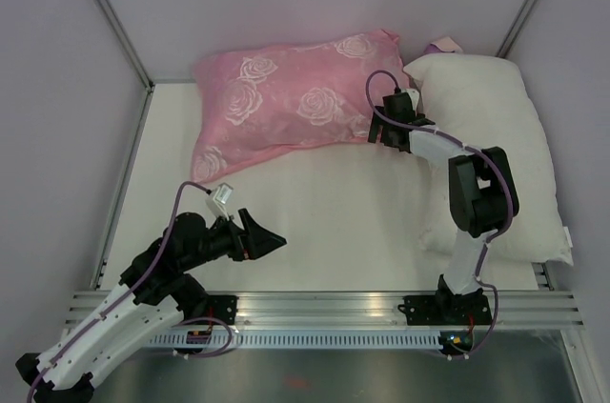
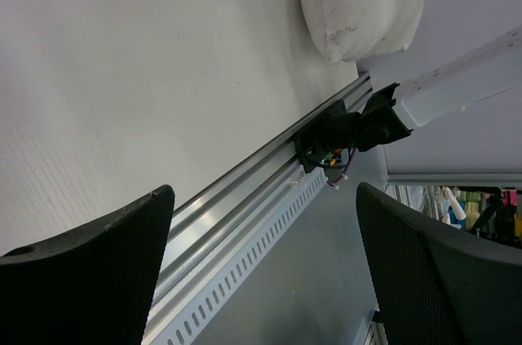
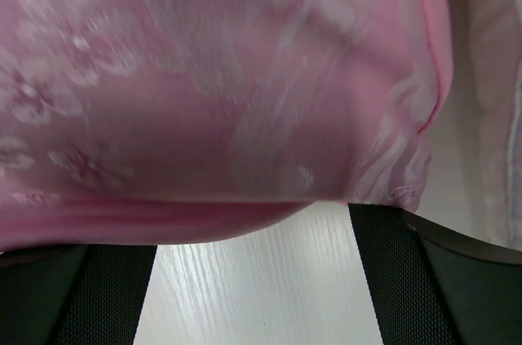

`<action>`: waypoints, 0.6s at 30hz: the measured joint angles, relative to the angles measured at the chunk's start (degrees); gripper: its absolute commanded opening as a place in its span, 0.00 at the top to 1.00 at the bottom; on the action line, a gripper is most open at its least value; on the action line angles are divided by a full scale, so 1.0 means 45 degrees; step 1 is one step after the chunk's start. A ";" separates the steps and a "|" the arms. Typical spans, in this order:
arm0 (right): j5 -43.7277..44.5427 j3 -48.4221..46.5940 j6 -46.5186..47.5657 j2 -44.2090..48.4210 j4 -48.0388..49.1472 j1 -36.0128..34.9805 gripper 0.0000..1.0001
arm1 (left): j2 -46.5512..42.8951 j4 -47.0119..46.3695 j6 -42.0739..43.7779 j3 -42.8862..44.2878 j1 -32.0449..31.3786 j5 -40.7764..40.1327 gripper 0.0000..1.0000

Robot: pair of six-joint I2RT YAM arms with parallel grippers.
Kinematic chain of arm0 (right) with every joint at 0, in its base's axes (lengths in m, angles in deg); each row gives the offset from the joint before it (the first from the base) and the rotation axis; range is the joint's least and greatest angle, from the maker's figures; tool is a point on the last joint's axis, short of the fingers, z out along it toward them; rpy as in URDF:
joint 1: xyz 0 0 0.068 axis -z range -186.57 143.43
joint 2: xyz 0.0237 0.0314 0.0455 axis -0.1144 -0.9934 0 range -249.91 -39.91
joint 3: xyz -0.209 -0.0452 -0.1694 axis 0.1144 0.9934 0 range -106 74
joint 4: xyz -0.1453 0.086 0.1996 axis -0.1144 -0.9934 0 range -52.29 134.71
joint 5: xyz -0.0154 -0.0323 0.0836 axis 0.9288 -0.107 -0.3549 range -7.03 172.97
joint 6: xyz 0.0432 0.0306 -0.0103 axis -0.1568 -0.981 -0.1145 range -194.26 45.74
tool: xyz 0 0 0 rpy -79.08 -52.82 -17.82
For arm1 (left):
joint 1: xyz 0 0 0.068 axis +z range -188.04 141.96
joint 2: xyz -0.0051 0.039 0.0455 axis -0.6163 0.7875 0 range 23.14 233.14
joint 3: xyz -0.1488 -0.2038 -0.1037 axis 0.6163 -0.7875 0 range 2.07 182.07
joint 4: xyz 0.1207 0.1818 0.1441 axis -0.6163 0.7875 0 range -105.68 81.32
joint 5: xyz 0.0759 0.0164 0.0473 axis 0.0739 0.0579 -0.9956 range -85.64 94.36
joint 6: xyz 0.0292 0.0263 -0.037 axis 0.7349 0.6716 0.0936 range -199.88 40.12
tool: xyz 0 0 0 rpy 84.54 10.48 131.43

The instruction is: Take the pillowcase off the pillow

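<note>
Right claw, spread wide, is at the 3 o'clock end of the pillowcase, which lies at 12 o'clock on the worktop with the pillow hidden inside. I judge the first grasp is still to come; next, the claw must pinch fabric only. This arm reaches far forward, elbow raised. Left claw, also spread, hovers at 7 o'clock.

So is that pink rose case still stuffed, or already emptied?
Still stuffed: the pillowcase bulges plump and rounded on the table, not lying flat. What fills it is hidden.
</note>
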State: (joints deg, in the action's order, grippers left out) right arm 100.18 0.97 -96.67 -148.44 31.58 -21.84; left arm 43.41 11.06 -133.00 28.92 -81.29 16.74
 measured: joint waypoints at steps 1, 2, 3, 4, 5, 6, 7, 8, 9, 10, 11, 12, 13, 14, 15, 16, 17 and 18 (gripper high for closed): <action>0.0141 -0.0262 0.0102 -0.0121 -0.0005 0.0039 0.02 | 0.0029 0.0029 0.0049 0.0000 0.0000 0.0000 0.04; 0.0238 -0.0461 0.0204 -0.0189 -0.0019 0.0097 0.02 | 0.0073 0.0034 0.0083 0.0000 0.0000 0.0000 0.04; 0.0301 -0.0651 0.0296 -0.0238 -0.0063 0.0151 0.02 | 0.0155 0.0034 0.0126 0.0000 0.0000 0.0000 0.04; 0.0316 -0.0845 0.0379 -0.0287 -0.0107 0.0199 0.02 | 0.0253 0.0029 0.0165 0.0000 0.0000 0.0000 0.04; 0.0330 -0.1025 0.0447 -0.0364 -0.0146 0.0257 0.02 | 0.0374 0.0029 0.0209 0.0000 0.0000 0.0005 0.04; 0.0321 -0.1214 0.0529 -0.0466 -0.0131 0.0335 0.02 | 0.0486 0.0024 0.0248 0.0000 0.0000 0.0005 0.04; 0.0272 -0.1409 0.0612 -0.0622 -0.0131 0.0413 0.02 | 0.0593 0.0024 0.0291 0.0000 0.0000 0.0005 0.04; 0.0219 -0.1583 0.0690 -0.0816 -0.0092 0.0481 0.04 | 0.0680 0.0024 0.0325 0.0000 0.0000 0.0005 0.04; 0.0146 -0.1744 0.0763 -0.1020 -0.0024 0.0539 0.08 | 0.0782 0.0019 0.0374 0.0000 0.0000 0.0005 0.04; -0.0087 -0.1972 0.0850 -0.1341 0.0087 0.0602 0.18 | 0.0889 0.0000 0.0418 0.0000 0.0000 0.0005 0.04; -0.0364 -0.2157 0.0884 -0.1632 0.0155 0.0646 0.25 | 0.0996 -0.0010 0.0461 0.0010 0.0000 0.0000 0.04; -0.0835 -0.2433 0.0884 -0.2040 0.0301 0.0690 0.36 | 0.1132 -0.0005 0.0500 0.0034 0.0000 0.0000 0.05; -0.1399 -0.2701 0.0831 -0.2448 0.0457 0.0699 0.66 | 0.1229 0.0005 0.0525 0.0078 0.0000 0.0000 0.05; -0.1739 -0.2846 0.0816 -0.2701 0.0559 0.0704 0.77 | 0.1326 0.0024 0.0554 0.0146 0.0000 0.0000 0.06; -0.2239 -0.2977 0.0665 -0.2958 0.0733 0.0699 0.92 | 0.1370 0.0044 0.0588 0.0214 0.0000 -0.0015 0.06; -0.2637 -0.3045 0.0588 -0.3128 0.0918 0.0670 0.98 | 0.1375 0.0087 0.0607 0.0287 0.0000 -0.0053 0.07; -0.2992 -0.3070 0.0408 -0.3186 0.1073 0.0622 1.00 | 0.1370 0.0180 0.0641 0.0403 0.0000 -0.0087 0.07; -0.3211 -0.3089 0.0262 -0.3186 0.1132 0.0534 1.00 | 0.1336 0.0253 0.0675 0.0534 0.0000 -0.0170 0.07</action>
State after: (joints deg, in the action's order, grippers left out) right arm 85.73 -12.93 -95.49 -162.78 36.67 -19.43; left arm 49.42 12.19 -129.97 31.32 -81.29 15.98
